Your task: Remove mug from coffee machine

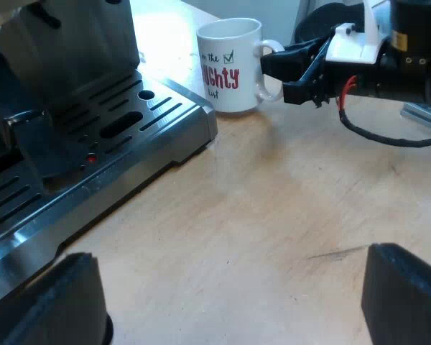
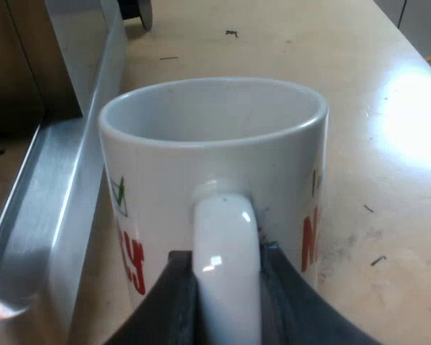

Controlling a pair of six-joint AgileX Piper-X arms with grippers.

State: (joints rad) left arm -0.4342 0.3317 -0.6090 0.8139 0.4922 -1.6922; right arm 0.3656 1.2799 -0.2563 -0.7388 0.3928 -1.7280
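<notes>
One white mug stands on the table, just beside a corner of the espresso machine base, not on it. Your right gripper pinches the mug's handle btw both fingers. Your left gripper hangs low over the table near the machine, jaws spread wide.

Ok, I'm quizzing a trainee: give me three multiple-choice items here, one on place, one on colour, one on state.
1. The white ceramic mug stands: A) on the pale wooden table beside the steel drip tray; B) on that tray; C) on the bean hopper.
2. Its large lettering is: A) blue; B) red; C) yellow.
3. The fingers of the right gripper are: A) wide open; B) shut on the mug's handle; C) holding a tamper.
1A, wood lies under it; 2B, red letters show; 3B, they press both handle sides.
</notes>
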